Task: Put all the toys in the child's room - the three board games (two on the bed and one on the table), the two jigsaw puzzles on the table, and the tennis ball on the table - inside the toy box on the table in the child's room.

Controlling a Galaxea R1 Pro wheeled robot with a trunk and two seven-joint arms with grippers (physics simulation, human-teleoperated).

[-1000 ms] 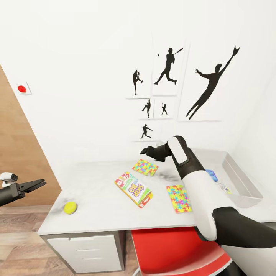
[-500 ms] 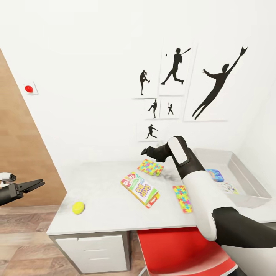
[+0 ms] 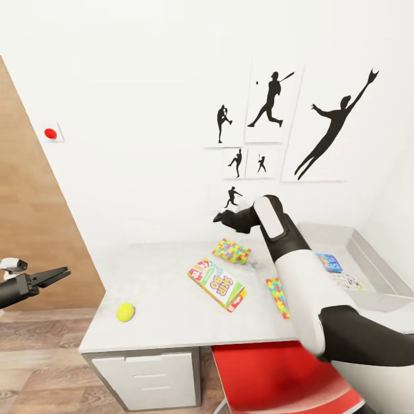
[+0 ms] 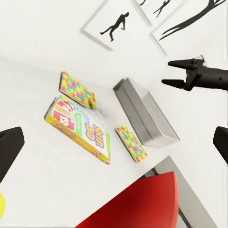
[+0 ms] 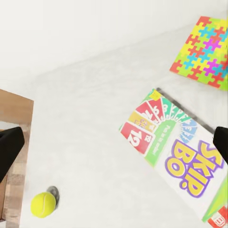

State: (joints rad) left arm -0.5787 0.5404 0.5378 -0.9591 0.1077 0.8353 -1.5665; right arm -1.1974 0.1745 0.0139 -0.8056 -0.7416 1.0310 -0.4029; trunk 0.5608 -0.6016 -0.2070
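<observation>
Table (image 3: 167,287) with tennis ball (image 5: 43,204)

Red chair (image 3: 276,374), silhouette posters (image 3: 330,129), red button (image 3: 50,133)

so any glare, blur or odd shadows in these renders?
Head view: flat even light, no glare; soft dark smudge on the table beside the far jigsaw puzzle. Right wrist view: sharp; tennis ball casts a small tight shadow. Left wrist view: horizon tilted, right hand crisp against white wall.

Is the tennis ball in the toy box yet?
No, the tennis ball lies on the table near its left front corner, far from the toy box.
</observation>
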